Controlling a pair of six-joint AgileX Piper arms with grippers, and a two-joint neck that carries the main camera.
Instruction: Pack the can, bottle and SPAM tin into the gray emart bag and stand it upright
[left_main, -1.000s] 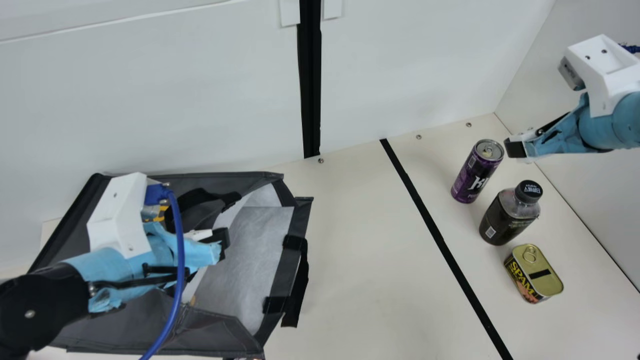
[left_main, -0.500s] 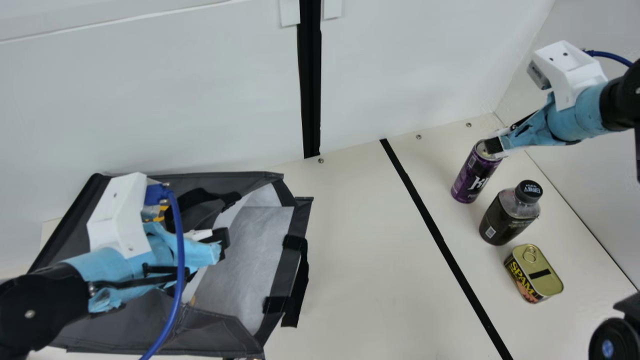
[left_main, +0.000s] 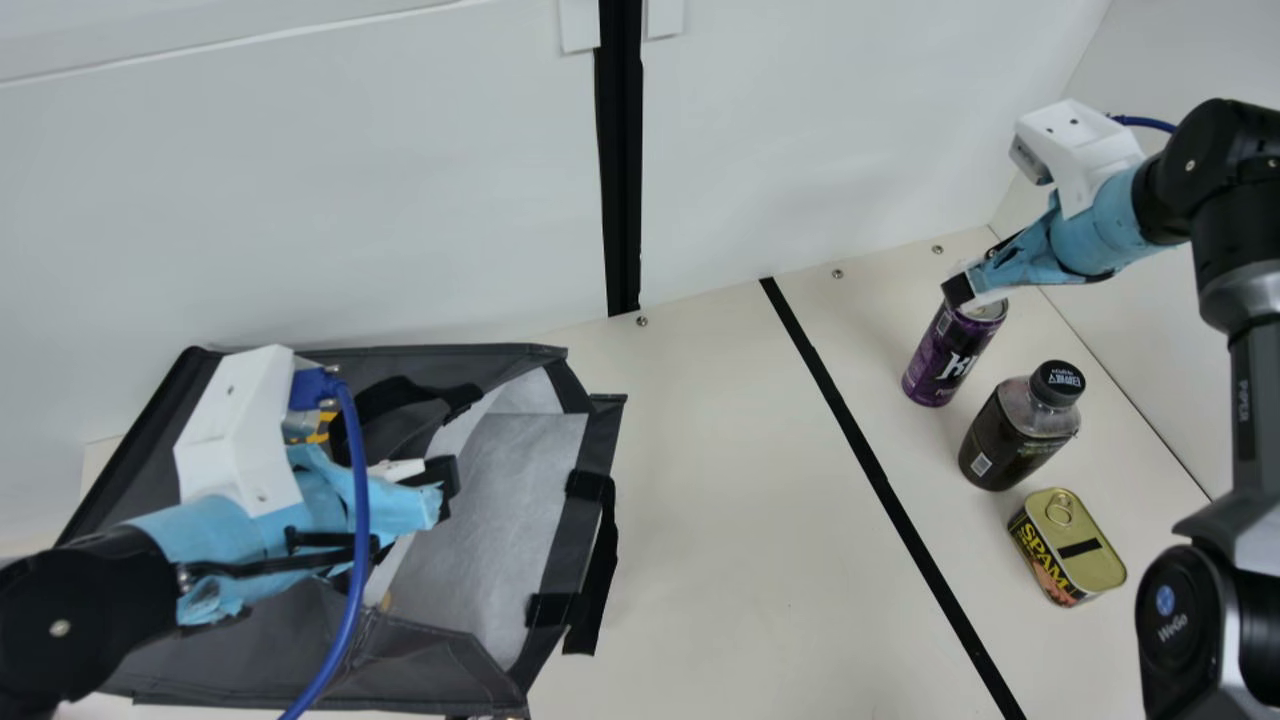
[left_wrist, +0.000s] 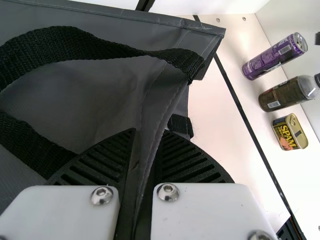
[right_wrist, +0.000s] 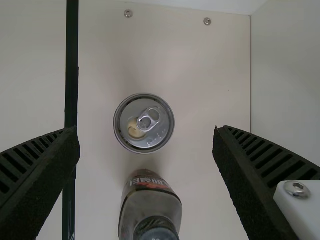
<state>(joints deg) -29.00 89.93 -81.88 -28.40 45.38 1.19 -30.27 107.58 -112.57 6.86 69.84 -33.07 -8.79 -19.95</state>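
Note:
In the main view my left gripper (left_main: 448, 482) is at the mouth of the gray bag (left_main: 490, 530), which lies on its side. Seen from the left wrist, that gripper (left_wrist: 147, 140) is shut on a fold of the bag's fabric (left_wrist: 100, 90). My right gripper (left_main: 960, 290) is at the top of the upright purple can (left_main: 935, 365). The right wrist view has this gripper (right_wrist: 146, 134) open, its fingers spread either side of the can's lid (right_wrist: 131, 112). The dark bottle (left_main: 1005, 440) stands in front of the can, and the SPAM tin (left_main: 1085, 560) is nearer still.
A black tape line (left_main: 880, 480) runs along the table between the bag and the three items. White walls (left_main: 850, 130) rise behind and at the right. My right forearm hangs down the right side, beyond the bottle and tin. Black straps (left_main: 590, 560) lie beside the bag's mouth.
My right gripper has come left and slightly down from beside the can to its top, and more of the right arm shows. The left arm, bag and items have stayed put.

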